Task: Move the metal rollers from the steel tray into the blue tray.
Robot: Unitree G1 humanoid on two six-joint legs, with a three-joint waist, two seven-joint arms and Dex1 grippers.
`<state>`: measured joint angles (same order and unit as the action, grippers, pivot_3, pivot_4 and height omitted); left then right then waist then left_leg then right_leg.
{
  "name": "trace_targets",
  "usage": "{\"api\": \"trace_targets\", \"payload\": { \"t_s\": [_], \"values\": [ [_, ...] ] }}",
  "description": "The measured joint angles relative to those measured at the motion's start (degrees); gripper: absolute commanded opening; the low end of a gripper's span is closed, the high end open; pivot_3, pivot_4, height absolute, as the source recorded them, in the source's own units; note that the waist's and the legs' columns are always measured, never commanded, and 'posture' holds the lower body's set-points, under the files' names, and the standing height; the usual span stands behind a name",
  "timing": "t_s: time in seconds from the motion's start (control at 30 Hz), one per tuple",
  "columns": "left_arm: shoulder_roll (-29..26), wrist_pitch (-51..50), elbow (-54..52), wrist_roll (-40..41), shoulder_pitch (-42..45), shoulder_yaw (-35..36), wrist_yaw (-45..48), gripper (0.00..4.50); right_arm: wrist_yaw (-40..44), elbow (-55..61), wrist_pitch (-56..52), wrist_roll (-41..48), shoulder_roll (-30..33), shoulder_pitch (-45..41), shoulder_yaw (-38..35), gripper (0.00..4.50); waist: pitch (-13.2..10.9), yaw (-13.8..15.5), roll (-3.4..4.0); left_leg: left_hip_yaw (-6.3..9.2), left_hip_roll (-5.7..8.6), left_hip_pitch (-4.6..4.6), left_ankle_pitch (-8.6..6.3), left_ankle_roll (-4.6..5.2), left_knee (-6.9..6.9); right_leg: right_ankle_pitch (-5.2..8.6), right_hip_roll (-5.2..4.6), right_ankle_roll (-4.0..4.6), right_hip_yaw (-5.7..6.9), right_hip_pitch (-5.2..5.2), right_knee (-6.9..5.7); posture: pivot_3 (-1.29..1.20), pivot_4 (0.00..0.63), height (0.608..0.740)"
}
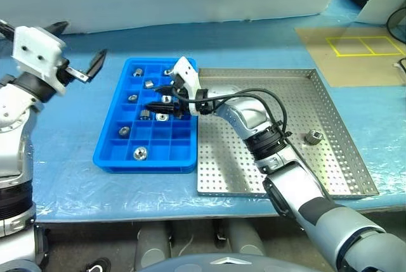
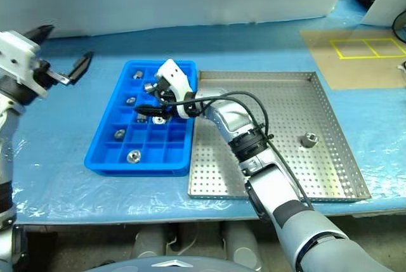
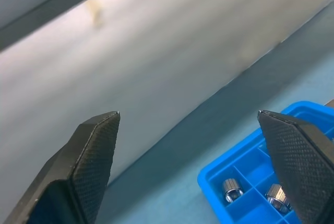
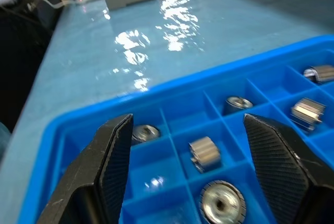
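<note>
The right gripper hangs low over the middle of the blue tray, its two black fingers spread apart with nothing between them; in the right wrist view a roller lies on its side in the compartment just beyond the gap and another sits end-up in the compartment nearest the camera. That empty, parted stance directly above filled cells reads as a drop-off pose: the arm reaches across from the steel tray's side so a piece can fall into its own square rather than roll loose. The left gripper is held up and well clear to the left of the blue tray, jaws wide and empty, likely parked there so it does not crowd the working arm. The metal rollers are scattered one to a compartment across the blue tray, seven or so visible in the head views, a few partly hidden behind the right gripper. The steel tray sits just beside the blue tray's right edge, touching or nearly so, which keeps each carry short. One last roller lies on its side on the perforated floor near the right rim, so the job looks nearly done.
</note>
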<state>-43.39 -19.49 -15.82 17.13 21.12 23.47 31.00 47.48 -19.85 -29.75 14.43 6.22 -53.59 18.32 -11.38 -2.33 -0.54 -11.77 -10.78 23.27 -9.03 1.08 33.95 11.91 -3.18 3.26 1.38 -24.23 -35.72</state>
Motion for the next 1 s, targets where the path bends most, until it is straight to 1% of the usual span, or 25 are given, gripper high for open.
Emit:
{"api": "trace_targets", "payload": {
  "t_s": [0.1,0.13,0.23,0.3,0.37,0.43,0.53,0.57,0.67,0.8,0.83,0.93,1.0],
  "values": [
    [-0.3,-3.2,-1.8,3.4,-0.9,0.9,1.2,4.46,2.4,-0.7,2.8,-1.0,2.0,-0.1,-0.2,3.44,0.0,0.0,0.0,0.0,-0.03,-0.02,0.0,0.0,0.0,0.0,0.01,0.01,0.0,0.0,-0.02,-0.38,0.15,0.74],
    [-0.1,-5.3,-5.8,6.4,-2.4,0.3,2.5,4.46,5.6,-1.4,3.8,-0.5,4.8,-0.6,-1.4,3.44,0.0,0.1,-0.01,0.0,-0.03,0.01,-0.01,0.03,0.02,0.0,0.01,0.01,0.0,0.01,-0.01,-0.39,0.15,0.74],
    [0.8,-7.5,-10.9,10.1,-3.5,-1.4,3.4,4.46,11.0,-2.5,6.1,0.2,11.2,-1.7,-5.1,3.44,0.0,0.7,-0.01,0.0,-0.02,-0.02,-0.09,0.16,0.15,-0.01,-0.01,0.01,0.01,0.11,-0.01,-0.4,0.15,0.74],
    [2.7,-8.3,-12.1,11.9,-2.9,-3.9,3.4,4.46,15.5,-4.1,9.5,-0.3,17.0,-2.4,-6.3,3.44,0.0,0.8,0.0,0.0,-0.02,-0.21,-0.23,0.38,0.22,-0.01,-0.01,0.01,0.01,0.31,-0.02,-0.43,0.15,0.74],
    [5.1,-8.6,-11.6,12.6,-1.5,-7.4,3.7,4.46,17.9,-7.6,12.7,-2.6,22.3,-2.3,-6.3,3.44,0.0,0.9,0.0,0.0,-0.03,-0.33,-0.24,0.41,0.27,0.0,-0.01,0.01,0.01,0.48,-0.02,-0.48,0.15,0.74],
    [7.8,-8.6,-11.0,13.2,0.2,-11.9,4.9,4.46,18.0,-11.7,15.0,-5.2,26.6,-1.3,-6.5,3.44,0.0,0.7,-0.01,0.0,-0.02,-0.33,-0.25,0.42,0.33,0.0,-0.01,0.01,0.0,0.54,0.0,-0.51,0.15,0.74],
    [12.0,-8.2,-7.3,13.3,3.6,-18.5,7.9,4.46,17.4,-13.0,15.0,-5.8,30.7,2.7,-8.8,3.44,0.0,-0.2,0.0,-0.01,0.01,-0.3,-0.28,0.49,0.36,-0.01,0.0,0.0,0.0,0.56,0.03,-0.58,0.15,0.74],
    [13.1,-7.8,-5.7,13.3,4.6,-20.2,9.0,4.46,17.1,-12.4,14.5,-5.8,32.0,4.1,-9.5,3.44,0.0,-0.7,0.01,-0.01,0.01,-0.28,-0.29,0.52,0.36,-0.01,0.01,0.0,-0.01,0.54,0.03,-0.65,0.15,0.74],
    [16.2,-5.9,-0.2,13.0,7.4,-24.1,12.7,4.46,14.0,-8.4,12.1,-5.7,35.5,9.2,-13.3,3.44,0.0,-2.4,0.04,-0.01,-0.03,-0.16,-0.33,0.62,0.35,-0.01,0.13,-0.01,-0.01,0.45,0.15,-0.72,0.15,0.74],
    [19.8,-2.7,6.4,11.8,10.6,-27.0,16.2,4.46,10.2,1.1,5.7,-4.0,37.1,15.9,-18.2,3.44,0.0,-5.6,0.04,-0.01,-0.02,-0.03,-0.48,0.87,0.34,0.0,0.2,-0.04,0.0,0.45,0.43,-0.77,0.15,0.74],
    [20.1,-2.3,7.8,11.7,11.3,-27.6,17.2,4.46,9.6,3.2,3.6,-3.2,37.3,17.2,-19.2,3.44,0.0,-6.7,0.06,-0.01,0.0,-0.02,-0.51,0.92,0.34,0.0,0.19,-0.04,0.01,0.47,0.49,-0.82,0.15,0.74],
    [20.3,-3.0,9.6,12.1,12.4,-29.1,21.1,4.46,6.7,5.7,0.0,-2.9,39.0,21.3,-22.1,3.44,0.1,-9.6,0.14,0.02,0.03,-0.04,-0.62,1.13,0.34,-0.06,0.19,-0.16,0.13,0.79,0.96,-0.84,0.15,0.74],
    [20.1,-3.7,9.9,12.6,12.5,-29.3,23.0,4.46,6.0,6.9,-1.7,-2.7,40.0,23.8,-23.5,3.44,0.1,-11.0,0.14,0.02,0.09,-0.09,-0.72,1.24,0.34,-0.02,0.15,-0.23,0.15,0.93,1.1,-0.86,0.15,0.74]
  ]
}}
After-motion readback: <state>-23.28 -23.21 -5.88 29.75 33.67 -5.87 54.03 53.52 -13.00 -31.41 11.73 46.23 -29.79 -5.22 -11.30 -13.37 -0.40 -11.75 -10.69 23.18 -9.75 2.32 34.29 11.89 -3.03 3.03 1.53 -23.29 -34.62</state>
